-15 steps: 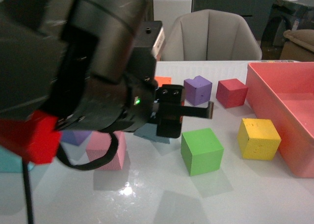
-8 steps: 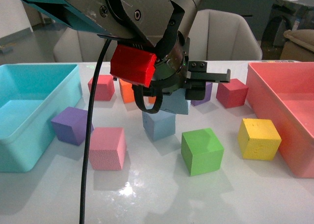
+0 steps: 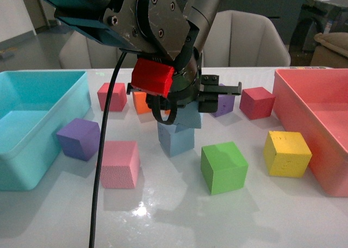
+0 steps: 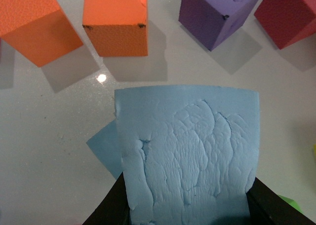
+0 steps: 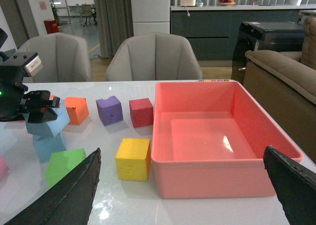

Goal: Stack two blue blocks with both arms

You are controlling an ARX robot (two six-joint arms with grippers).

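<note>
My left gripper (image 3: 190,111) is shut on a pale blue block (image 3: 188,119), which it holds tilted just over the second blue block (image 3: 175,140) on the table; the two seem to touch. In the left wrist view the held blue block (image 4: 187,146) fills the space between the black fingers (image 4: 106,210), and a corner of the lower blue block (image 4: 104,145) shows behind it. My right gripper (image 5: 180,185) stands open and empty, well away, above the table in front of the pink bin. From there I see the held blue block (image 5: 49,122) on the lower blue block (image 5: 48,146).
A turquoise bin (image 3: 22,166) stands at the left and a pink bin (image 3: 288,93) at the right. Green (image 3: 223,167), yellow (image 3: 287,153), pink (image 3: 118,164) and purple (image 3: 80,138) blocks ring the stack. Orange (image 4: 116,20), purple (image 4: 217,13) and dark red (image 3: 256,103) blocks lie behind it.
The left arm has swung back from close in front of the camera and brought the held blue block over the other blue block. In the last half second it shifted only slightly left.
</note>
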